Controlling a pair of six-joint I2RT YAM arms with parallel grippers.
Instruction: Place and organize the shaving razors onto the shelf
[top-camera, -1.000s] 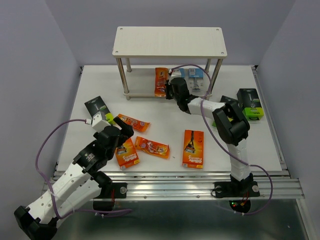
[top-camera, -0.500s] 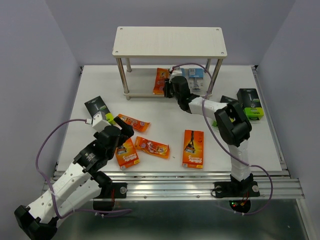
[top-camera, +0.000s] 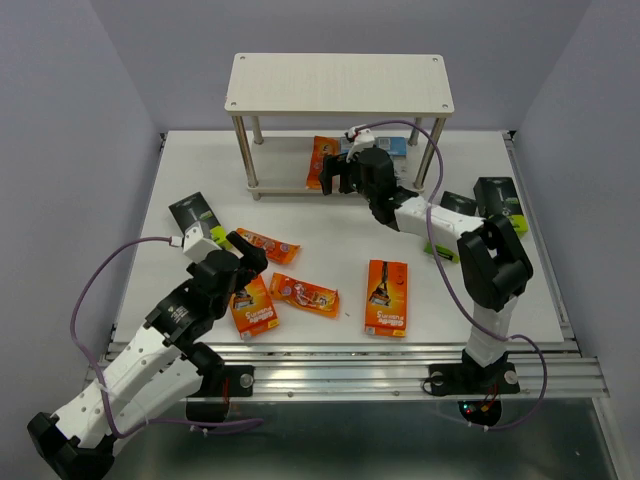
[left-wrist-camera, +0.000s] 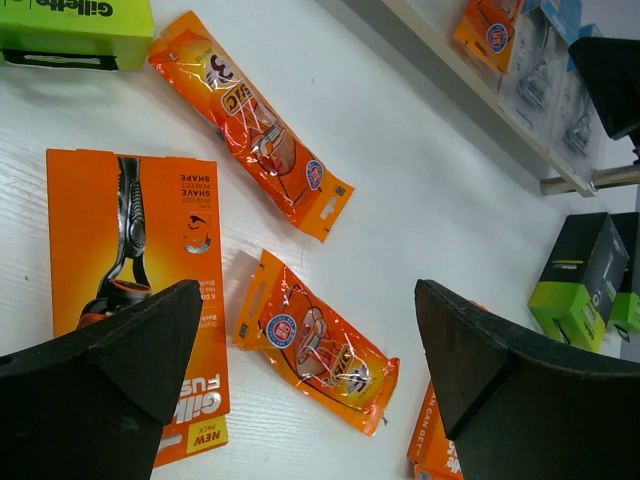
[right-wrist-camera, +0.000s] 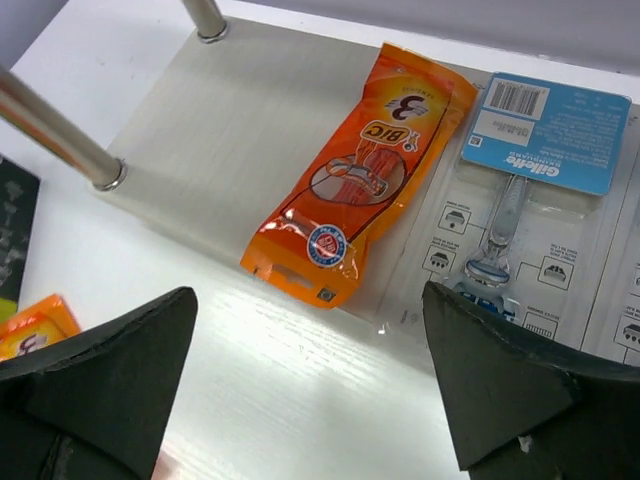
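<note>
Left claw (left-wrist-camera: 306, 290): released, empty.
Right claw (right-wrist-camera: 308, 292): released, empty.
Pale two-tier shelf (right-wrist-camera: 200, 110), lower board: orange foil packet (right-wrist-camera: 360, 170), clear-blue blister pack (right-wrist-camera: 520, 200).

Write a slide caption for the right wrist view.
Open right hand over an orange foil razor packet on the pale shelf board.

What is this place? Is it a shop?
Probably a robot lab, not a shop: two robot arms bolted to a white table, plain grey walls around it, and a small shelf with razor packs to sort.
</note>
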